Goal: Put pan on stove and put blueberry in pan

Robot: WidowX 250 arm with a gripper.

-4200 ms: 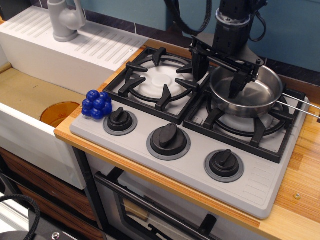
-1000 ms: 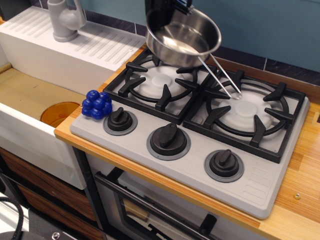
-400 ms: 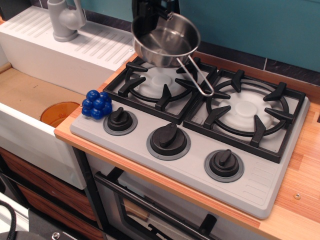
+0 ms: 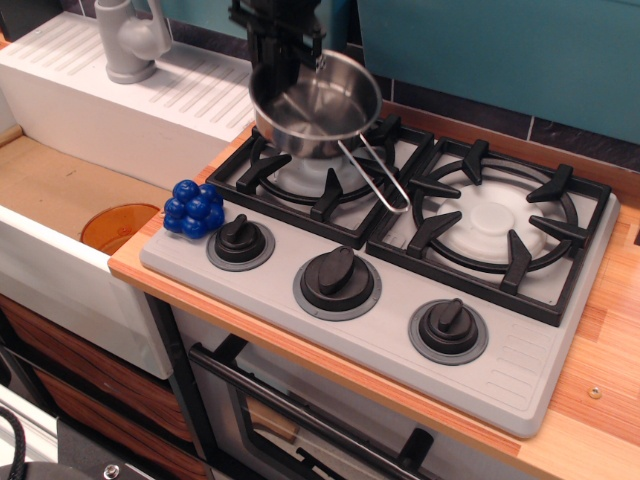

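No readable writing. Hand (image 4: 280, 62) clamped on pan (image 4: 315, 105) rim, above stove (image 4: 400, 300) far-left burner (right burner free); blueberry (image 4: 194, 209) at stove's left edge.

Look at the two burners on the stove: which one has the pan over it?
The left burner, nearest the sink. The pan, held at its rim by the gripper, is over its grate; the right burner is bare.

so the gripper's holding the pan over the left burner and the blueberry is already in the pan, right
Not quite. The gripper does hold the pan over the left burner, but the blueberry is not in it: observation.image shows it on the stove's front-left corner, beside the leftmost knob.
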